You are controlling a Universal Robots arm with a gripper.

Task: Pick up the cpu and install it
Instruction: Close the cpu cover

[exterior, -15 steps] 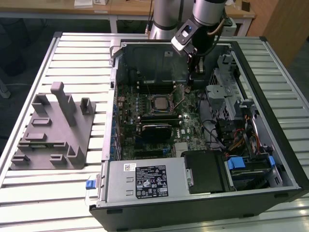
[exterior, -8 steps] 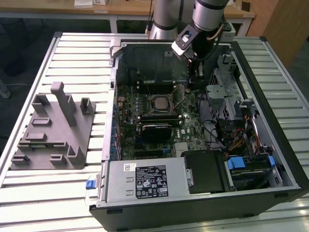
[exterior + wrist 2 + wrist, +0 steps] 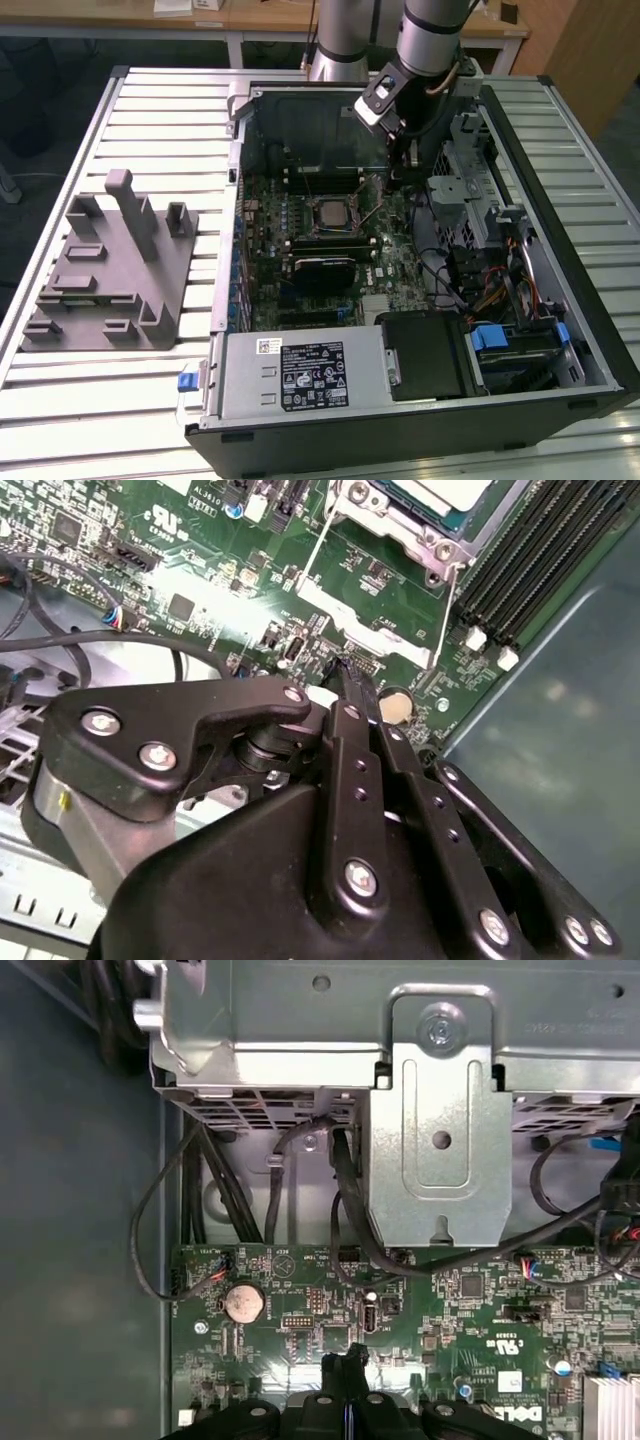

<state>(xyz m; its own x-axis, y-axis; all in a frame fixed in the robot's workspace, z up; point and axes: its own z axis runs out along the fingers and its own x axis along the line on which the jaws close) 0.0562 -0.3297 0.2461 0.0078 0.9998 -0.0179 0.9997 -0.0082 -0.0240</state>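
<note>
An open computer case (image 3: 400, 440) was laid on a slatted table (image 3: 150, 100), with a grey fixture (image 3: 110, 270) set well apart toward the exterior view's left. The cpu (image 3: 326, 212) was seated in the socket (image 3: 306, 228) near the middle of the motherboard (image 3: 385, 265), silvery top up. The gripper (image 3: 400, 172) was held inside the case above the board, toward the exterior view's right of the cpu and apart from it. Its fingers (image 3: 352, 710) were drawn narrow, pressed together, with nothing gripped between them.
</note>
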